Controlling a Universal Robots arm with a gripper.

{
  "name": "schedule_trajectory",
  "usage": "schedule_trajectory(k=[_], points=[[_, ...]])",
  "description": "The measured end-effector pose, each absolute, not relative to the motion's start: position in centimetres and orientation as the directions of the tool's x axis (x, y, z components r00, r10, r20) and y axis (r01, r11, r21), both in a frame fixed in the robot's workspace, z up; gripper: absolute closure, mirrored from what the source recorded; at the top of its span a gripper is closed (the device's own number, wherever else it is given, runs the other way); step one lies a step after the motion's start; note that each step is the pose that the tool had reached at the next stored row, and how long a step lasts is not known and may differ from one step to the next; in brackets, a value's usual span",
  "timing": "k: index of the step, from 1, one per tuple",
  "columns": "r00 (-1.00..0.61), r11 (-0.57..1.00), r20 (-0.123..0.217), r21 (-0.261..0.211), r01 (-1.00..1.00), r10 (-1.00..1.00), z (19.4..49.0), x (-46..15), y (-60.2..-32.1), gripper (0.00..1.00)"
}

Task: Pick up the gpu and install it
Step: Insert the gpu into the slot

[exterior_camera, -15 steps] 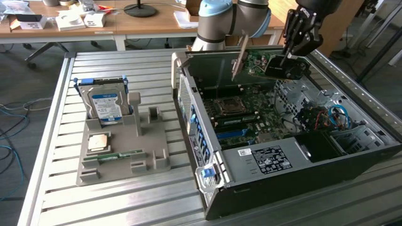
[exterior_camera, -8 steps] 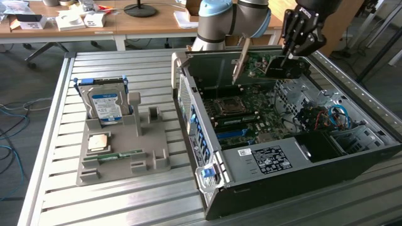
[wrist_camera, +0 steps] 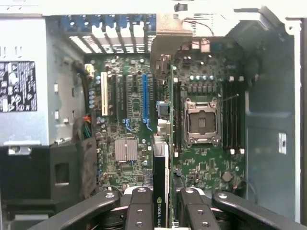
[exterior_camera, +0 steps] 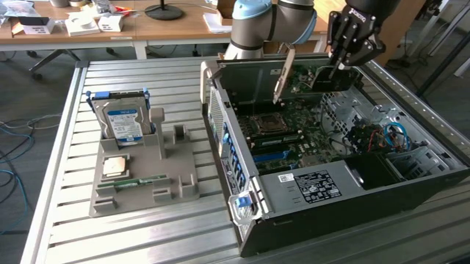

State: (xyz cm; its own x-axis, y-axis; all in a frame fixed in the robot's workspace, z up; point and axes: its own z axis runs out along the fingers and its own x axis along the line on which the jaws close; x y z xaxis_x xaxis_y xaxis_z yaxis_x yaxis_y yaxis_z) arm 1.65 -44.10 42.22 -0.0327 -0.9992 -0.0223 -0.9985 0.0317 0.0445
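Black tool (exterior_camera: 338, 67); black gpu (exterior_camera: 327, 81) with tan bracket (exterior_camera: 283, 74); green motherboard (wrist_camera: 201, 163); silver hard drive (exterior_camera: 116, 104), blue-white label (exterior_camera: 125, 125); grey ribbed table (exterior_camera: 147, 236).

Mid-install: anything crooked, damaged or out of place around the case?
Nothing looks damaged or spilled. The gripper holds the thin dark gpu card above the green motherboard in the open black computer case, not yet in a slot; its tan-silver bracket leans slightly in the exterior view.
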Motion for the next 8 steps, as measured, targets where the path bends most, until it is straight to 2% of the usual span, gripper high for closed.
schedule_trajectory(k=[8], points=[[0.023, -0.024, -0.022, 0.042, -0.999, -0.999, 42.16, 1.63, -44.10, 0.74]])
